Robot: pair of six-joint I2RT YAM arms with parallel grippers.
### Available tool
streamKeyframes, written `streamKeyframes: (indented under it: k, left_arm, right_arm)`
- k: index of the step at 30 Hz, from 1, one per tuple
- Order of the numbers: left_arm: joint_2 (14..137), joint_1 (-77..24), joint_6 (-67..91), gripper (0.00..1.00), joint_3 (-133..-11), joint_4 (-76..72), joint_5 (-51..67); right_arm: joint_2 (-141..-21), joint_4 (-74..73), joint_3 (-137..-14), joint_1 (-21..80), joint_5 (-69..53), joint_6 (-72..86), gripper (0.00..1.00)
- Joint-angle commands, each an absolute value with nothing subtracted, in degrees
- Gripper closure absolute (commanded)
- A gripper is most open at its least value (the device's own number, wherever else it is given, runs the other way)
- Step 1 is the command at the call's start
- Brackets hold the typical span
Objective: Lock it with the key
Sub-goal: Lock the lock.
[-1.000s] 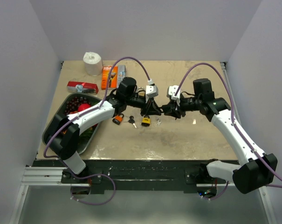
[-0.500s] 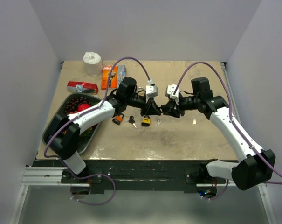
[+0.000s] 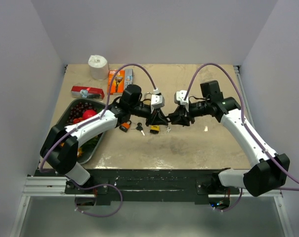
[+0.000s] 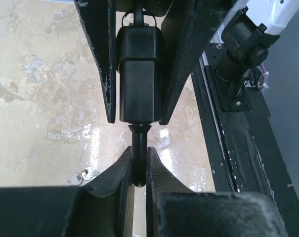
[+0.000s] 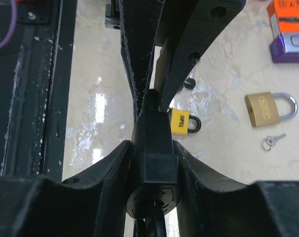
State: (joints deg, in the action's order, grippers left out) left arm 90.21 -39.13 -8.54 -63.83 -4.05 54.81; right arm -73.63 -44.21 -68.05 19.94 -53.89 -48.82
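Observation:
A black padlock (image 4: 140, 74) hangs above the table between my two grippers. My left gripper (image 4: 138, 165) is shut on its thin black shackle (image 4: 138, 148). My right gripper (image 5: 152, 146) is slightly open around the padlock's body (image 5: 154, 165). A dark key with a ring (image 5: 156, 224) appears to sit in the round keyhole end, nearest the right wrist camera. In the top view the left gripper (image 3: 158, 119) and the right gripper (image 3: 175, 118) meet at the table's middle, and the padlock is mostly hidden between them.
A yellow padlock (image 3: 154, 129), a brass padlock (image 5: 267, 109), black keys (image 3: 138, 127) and a small silver key (image 5: 272, 141) lie below the grippers. A tray of fruit (image 3: 65, 129), a red pack (image 3: 87, 92), an orange box (image 3: 116, 81) and a paper roll (image 3: 97, 66) sit at the left.
Both grippers have shifted slightly left together, still holding the black padlock between them. The arms have changed posture a little.

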Motion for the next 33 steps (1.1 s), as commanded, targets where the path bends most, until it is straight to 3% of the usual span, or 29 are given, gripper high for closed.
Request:
streamKeyframes:
  k: [1, 2, 4, 8, 11, 19, 27, 33]
  left_arm:
    - [82.6, -38.6, -16.8, 1.00, -66.7, -12.3, 63.2]
    - [82.3, -37.8, -18.2, 1.00, -66.5, -10.6, 63.5]
    - [82.2, -35.6, -22.0, 1.00, -66.6, -5.7, 63.7]
    - [82.8, -32.3, -27.0, 1.00, -67.0, -0.1, 64.2]
    - [82.9, -30.6, -31.4, 1.00, -67.7, 5.7, 63.8]
    - [83.8, -29.9, -35.9, 1.00, -68.3, 12.0, 62.2]
    - [84.8, -30.4, -35.7, 1.00, -69.4, 12.6, 61.2]
    - [84.4, -30.8, -36.1, 1.00, -69.0, 13.2, 59.9]
  right_arm:
    - [-74.8, -48.6, -70.3, 18.9, -62.3, -58.6, 0.53]
    - [-74.4, -49.5, -70.7, 18.0, -62.1, -58.7, 0.45]
    - [-74.1, -52.5, -72.3, 16.2, -61.0, -59.6, 0.16]
    - [-73.0, -54.8, -74.8, 15.6, -59.2, -59.2, 0.02]
    - [-71.7, -54.4, -75.8, 15.5, -57.8, -56.1, 0.01]
    - [-70.2, -51.6, -78.3, 15.5, -55.5, -51.1, 0.08]
    - [-73.3, -48.3, -78.8, 18.7, -53.2, -46.2, 0.42]
    - [-72.6, -42.9, -75.7, 20.7, -51.8, -43.8, 0.54]
